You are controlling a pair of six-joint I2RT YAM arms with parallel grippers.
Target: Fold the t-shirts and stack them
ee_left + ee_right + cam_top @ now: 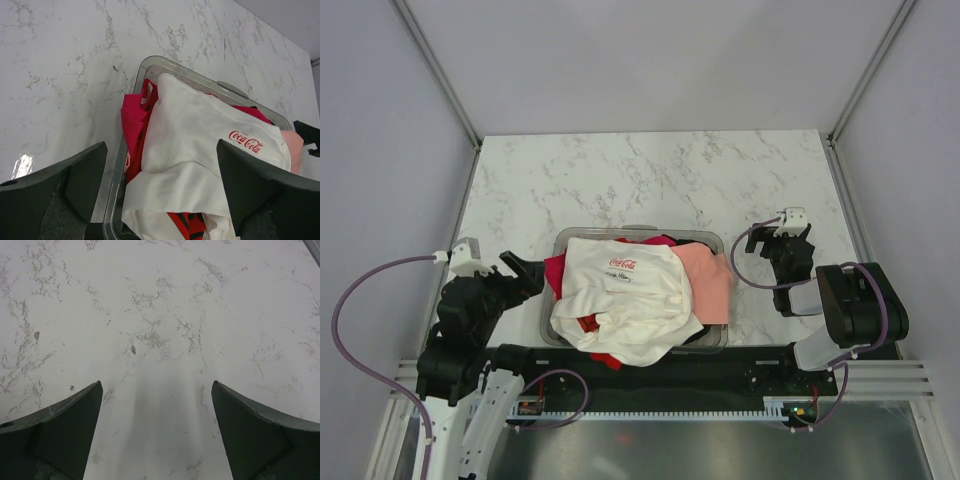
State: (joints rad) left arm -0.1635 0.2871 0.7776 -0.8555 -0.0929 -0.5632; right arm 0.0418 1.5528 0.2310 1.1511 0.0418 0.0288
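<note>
A cream-white t-shirt (625, 290) with a red Coca-Cola print lies crumpled on top of a pile in the clear plastic bin (558, 243). Red t-shirts (555, 270) stick out at the bin's left and front, and a salmon-pink t-shirt (710, 280) hangs over its right side. In the left wrist view the white t-shirt (200, 135) and a red one (132, 117) fill the bin (150, 62). My left gripper (525, 270) is open and empty, just left of the bin. My right gripper (790, 235) is open and empty, over bare table right of the bin.
The marble table (650, 180) stretches behind the bin to the far wall. Grey walls with metal posts close in the sides. The arm bases and a black rail (720, 375) run along the near edge. The right wrist view shows only marble (160, 340).
</note>
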